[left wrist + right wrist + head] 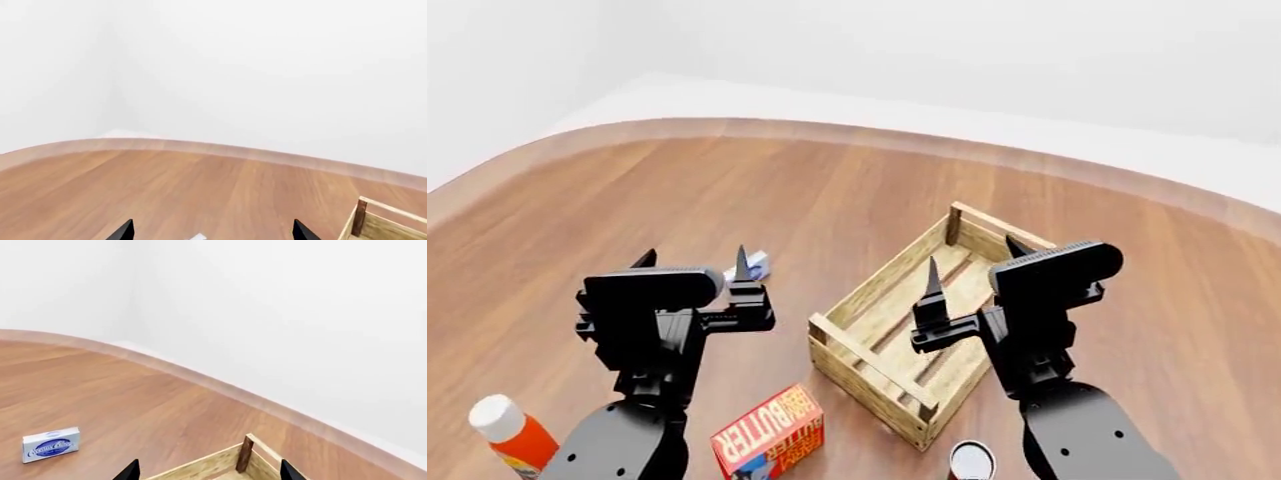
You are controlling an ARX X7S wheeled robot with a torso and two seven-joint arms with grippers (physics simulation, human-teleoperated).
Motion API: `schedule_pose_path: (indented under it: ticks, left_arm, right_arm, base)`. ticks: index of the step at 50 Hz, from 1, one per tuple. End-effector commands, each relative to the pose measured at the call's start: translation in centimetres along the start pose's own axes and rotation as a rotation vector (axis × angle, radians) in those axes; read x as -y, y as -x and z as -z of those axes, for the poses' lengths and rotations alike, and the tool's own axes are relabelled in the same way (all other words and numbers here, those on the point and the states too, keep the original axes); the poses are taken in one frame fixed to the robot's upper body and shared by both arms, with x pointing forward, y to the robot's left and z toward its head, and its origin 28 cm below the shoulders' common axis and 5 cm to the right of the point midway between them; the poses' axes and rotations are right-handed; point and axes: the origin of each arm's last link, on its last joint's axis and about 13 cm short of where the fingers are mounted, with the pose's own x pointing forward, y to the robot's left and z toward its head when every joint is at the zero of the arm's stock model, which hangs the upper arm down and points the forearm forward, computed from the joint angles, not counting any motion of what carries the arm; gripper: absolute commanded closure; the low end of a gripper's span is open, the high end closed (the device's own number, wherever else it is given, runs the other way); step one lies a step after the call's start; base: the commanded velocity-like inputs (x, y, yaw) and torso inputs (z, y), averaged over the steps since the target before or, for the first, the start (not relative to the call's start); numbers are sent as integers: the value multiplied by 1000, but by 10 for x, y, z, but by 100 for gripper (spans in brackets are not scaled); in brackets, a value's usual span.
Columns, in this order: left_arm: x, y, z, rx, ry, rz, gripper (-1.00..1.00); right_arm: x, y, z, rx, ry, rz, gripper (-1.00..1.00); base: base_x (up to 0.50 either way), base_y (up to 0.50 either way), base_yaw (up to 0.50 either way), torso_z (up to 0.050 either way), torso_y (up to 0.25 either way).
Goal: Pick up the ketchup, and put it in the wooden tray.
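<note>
The ketchup (507, 432) stood at the near left corner of the table (827, 200), left of the left arm, and the frame edge cut off its lower part; only the white cap and a part of the orange body were visible. The wooden tray (928, 320) lay in the middle, empty, with the right gripper (972, 268) above it, fingers wide apart and holding nothing. The left gripper (694, 260) was also wide open and empty, well apart from the ketchup. Just beyond it, a small white and blue box (754, 266) was mostly hidden behind one finger. A butter box (769, 433) lay near the tray's near left corner. Of a can (970, 461), only the top showed at the near edge.
</note>
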Motion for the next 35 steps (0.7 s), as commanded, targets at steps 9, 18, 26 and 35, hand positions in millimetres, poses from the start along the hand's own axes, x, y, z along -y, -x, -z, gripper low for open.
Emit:
schedule_pose_path:
  ticks: [9,18,26,35]
  left_arm:
    - [-1,-1,0,2,0,-2,-100]
    - [-5,-3,1,3,-3,-15,-100]
    - [-18,-5,-7,31,-13,-30,-100]
    - [-41,-4,-17,67,-42,-85,-100]
  right_arm:
    - [0,1,0,3,3,6,-100]
    - [0,1,-1,10,2,7,-100]
    - [1,0,-1,20,1,1,-100]
    - [2,0,-2,27,-1,-5,-100]
  base:
    - [152,44,0,0,1]
    - [0,0,0,0,0]
    - [0,0,0,0,0]
    - [0,0,0,0,0]
